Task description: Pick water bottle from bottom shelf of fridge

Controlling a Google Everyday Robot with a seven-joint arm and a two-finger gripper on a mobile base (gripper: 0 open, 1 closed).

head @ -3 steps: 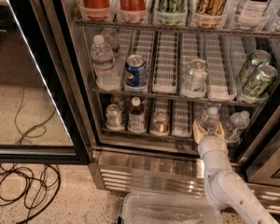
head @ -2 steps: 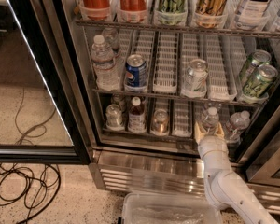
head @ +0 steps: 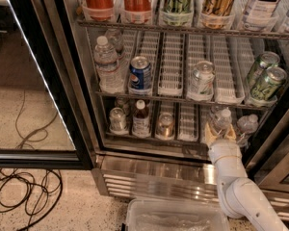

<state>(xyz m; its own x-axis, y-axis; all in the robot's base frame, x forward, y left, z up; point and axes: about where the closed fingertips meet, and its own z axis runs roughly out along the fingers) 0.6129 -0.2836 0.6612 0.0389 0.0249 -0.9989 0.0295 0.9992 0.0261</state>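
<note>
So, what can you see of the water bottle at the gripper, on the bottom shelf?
The water bottle is small, clear plastic with a white cap, contents colourless. It leans to the right at the bottom shelf of the fridge, right of the middle. The gripper is at its lower part, hiding its base; another clear bottle stands just to its right.

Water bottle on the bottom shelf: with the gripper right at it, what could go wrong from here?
1. The gripper sits low at the water bottle. A second clear bottle stands close on its right and could get knocked over.
2. The wire rack above appears to run just over the cap, so lifting before pulling outward may jam the bottle.
</note>
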